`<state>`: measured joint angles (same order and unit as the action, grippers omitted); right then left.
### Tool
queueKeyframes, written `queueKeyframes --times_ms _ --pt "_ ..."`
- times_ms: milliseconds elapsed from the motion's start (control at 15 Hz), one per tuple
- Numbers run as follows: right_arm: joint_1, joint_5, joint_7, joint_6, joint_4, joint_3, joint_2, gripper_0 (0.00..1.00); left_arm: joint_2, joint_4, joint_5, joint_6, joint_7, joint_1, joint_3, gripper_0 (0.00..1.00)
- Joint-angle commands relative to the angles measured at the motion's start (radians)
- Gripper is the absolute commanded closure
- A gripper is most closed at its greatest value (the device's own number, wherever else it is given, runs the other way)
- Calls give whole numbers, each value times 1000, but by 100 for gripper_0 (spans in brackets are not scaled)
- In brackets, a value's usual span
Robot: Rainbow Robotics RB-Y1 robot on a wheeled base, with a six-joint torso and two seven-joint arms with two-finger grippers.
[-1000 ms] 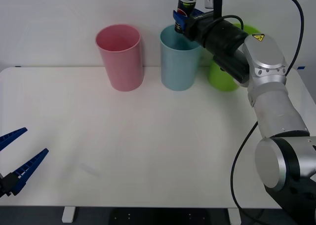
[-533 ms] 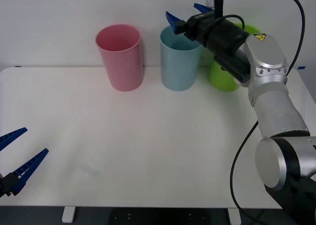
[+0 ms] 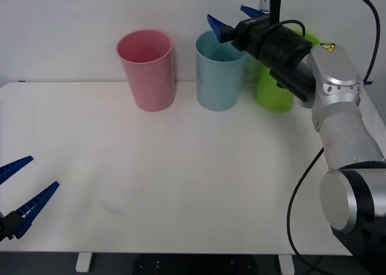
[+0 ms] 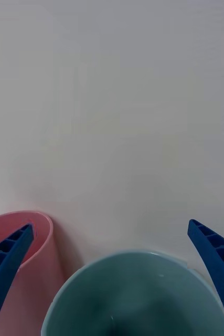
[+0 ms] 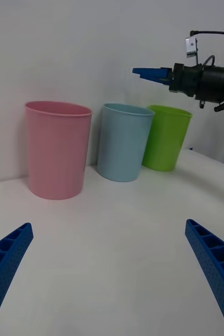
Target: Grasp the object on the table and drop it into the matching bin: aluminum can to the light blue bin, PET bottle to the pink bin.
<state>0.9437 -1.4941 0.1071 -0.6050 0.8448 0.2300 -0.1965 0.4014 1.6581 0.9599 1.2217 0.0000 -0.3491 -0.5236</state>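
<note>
Right gripper [image 3: 233, 20] hovering spread and empty over light blue bin [image 3: 219, 76]; pulling back low risks tipping it.

right end effector [image 3: 232, 20] raised, spread, left end effector [image 3: 18, 190] raised, spread

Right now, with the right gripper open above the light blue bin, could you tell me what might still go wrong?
1. The right gripper hangs open just above the light blue bin; pulling back low could clip its rim and tip it.
2. The pink bin and lime green bin stand close on either side, so a sideways swing could knock one over.
3. The can's landing cannot be confirmed: the right wrist view looks into the bin, but its bottom is too dark to tell.
</note>
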Motion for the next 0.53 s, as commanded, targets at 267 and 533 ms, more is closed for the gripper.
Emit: queueKeyframes --times_ms 267,533 --pt "-86 147 10 -24 89 -135 -87 0 0 0 0 0 0 0 0 0" --pt "-180 229 16 -24 209 -221 -139 0 0 0 0 0 0 0 0 0"
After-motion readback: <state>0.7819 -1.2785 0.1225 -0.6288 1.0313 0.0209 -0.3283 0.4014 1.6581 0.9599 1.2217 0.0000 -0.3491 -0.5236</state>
